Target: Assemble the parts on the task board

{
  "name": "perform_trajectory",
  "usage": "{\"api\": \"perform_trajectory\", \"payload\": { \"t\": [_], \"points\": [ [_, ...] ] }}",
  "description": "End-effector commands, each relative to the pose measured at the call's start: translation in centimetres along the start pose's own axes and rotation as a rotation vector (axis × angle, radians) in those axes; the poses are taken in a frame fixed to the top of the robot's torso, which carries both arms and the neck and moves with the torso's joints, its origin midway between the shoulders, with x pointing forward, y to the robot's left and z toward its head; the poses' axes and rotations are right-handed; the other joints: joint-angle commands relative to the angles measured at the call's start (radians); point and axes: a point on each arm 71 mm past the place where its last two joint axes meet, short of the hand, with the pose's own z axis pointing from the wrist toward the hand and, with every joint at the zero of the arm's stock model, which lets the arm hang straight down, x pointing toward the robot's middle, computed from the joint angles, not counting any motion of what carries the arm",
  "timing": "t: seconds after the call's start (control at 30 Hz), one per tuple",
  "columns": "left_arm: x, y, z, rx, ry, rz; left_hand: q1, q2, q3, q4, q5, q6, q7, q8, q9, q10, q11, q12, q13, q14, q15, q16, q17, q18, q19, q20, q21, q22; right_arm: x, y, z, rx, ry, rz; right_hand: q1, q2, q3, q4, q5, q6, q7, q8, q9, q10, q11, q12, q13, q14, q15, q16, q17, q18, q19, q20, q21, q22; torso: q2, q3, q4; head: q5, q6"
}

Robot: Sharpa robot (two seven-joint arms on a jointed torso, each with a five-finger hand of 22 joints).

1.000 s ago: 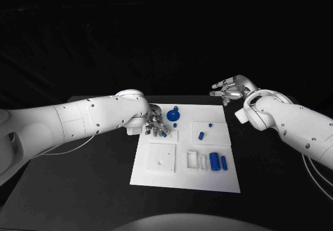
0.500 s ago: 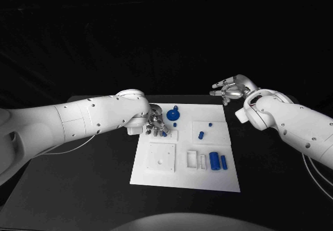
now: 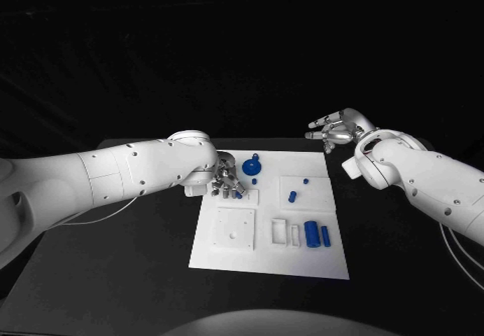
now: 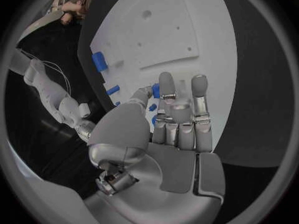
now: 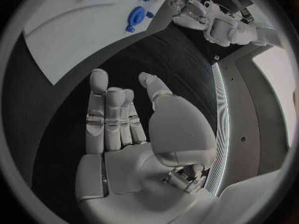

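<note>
The white task board (image 3: 271, 260) lies in the middle of the black table. My left hand (image 3: 226, 183) hovers low over its far left part, fingers bent and spread. Its thumb and a finger pinch a small blue part (image 4: 156, 90). Beside that hand on the board sits a round blue disc (image 3: 251, 166). Two small blue pegs (image 3: 292, 197) stand in the far right plate, and a blue cylinder (image 3: 312, 234) lies nearer me. My right hand (image 3: 336, 131) hangs beyond the board's far right corner, fingers apart, holding nothing. The right wrist view shows the board (image 5: 74, 32) and the disc (image 5: 136, 16).
A raised square plate (image 3: 235, 227) with holes and two narrow white slots (image 3: 278, 232) sit on the board's near half. Black table (image 3: 111, 266) stretches out on both sides of the board. A thin cable (image 3: 106, 215) trails under my left arm.
</note>
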Motion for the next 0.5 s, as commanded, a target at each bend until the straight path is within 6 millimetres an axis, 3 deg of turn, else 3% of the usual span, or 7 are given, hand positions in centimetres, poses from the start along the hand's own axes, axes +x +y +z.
{"api": "perform_trajectory", "payload": {
  "t": [0.03,0.5],
  "points": [
    [0.27,0.04,0.09,-0.002,-0.005,0.014,0.010,-0.003,0.226,-0.222,0.005,0.001,-0.003,0.004,0.000,0.052,-0.014,0.006,-0.001,0.002,-0.008,0.007,0.001,0.011,0.006,0.002,-0.001,0.018,0.10,0.04,-0.01,-0.007,0.013,-0.009,-0.010,0.004,-0.006,-0.002,0.005,-0.001,0.002,-0.001,-0.001,-0.001,-0.008,0.002,-0.001,0.001,-0.006,-0.002,0.000,0.017,0.027,-0.007,-0.006,0.013,0.000,-0.0005,0.0002,0.000,0.000],
    [0.39,0.27,0.13,-0.007,0.003,0.020,0.010,-0.003,0.226,-0.222,0.005,0.001,-0.003,0.004,0.000,0.052,-0.014,0.006,-0.001,0.002,-0.008,0.007,0.001,0.011,0.006,0.002,-0.001,0.018,0.10,0.01,-0.02,-0.005,0.015,-0.009,-0.010,0.004,-0.006,-0.002,0.005,-0.001,0.002,-0.001,-0.001,-0.001,-0.008,0.002,-0.001,0.001,-0.006,-0.002,0.000,0.017,0.027,-0.007,-0.006,0.013,0.000,0.0003,-0.0008,0.000,-0.003]
  ]
}}
